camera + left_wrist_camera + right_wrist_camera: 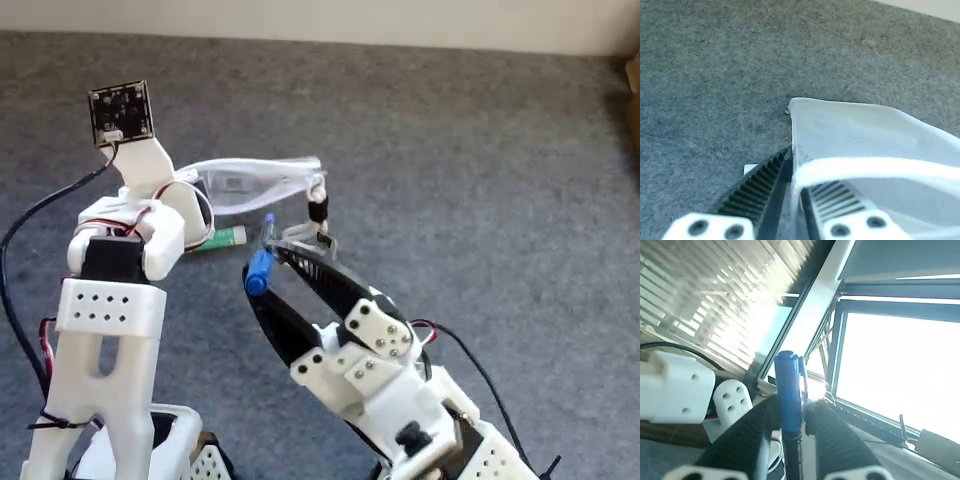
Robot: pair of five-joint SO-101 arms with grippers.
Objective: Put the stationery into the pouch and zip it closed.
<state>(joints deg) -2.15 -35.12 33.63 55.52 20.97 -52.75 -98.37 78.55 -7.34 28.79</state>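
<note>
High view shows the right pincer (265,262) clamped on a blue pen (258,273) beside the pouch (250,183), which the left pincer (791,165) grips; pen, green-tipped stick (225,238) and zipping remain.

Left arm (110,300): white printed shells, perforated bracket, black servo block, black square camera board (121,110), looping black cable (25,225), red wires. Right arm (400,390): white housing, round screw heads (399,346), black ribbed fingers (290,325), red-black wires (432,328)

Cannot see most of the green-ended stick (228,237) behind the left arm (150,250). Lose the pouch (865,135) at the picture's edge.
</note>
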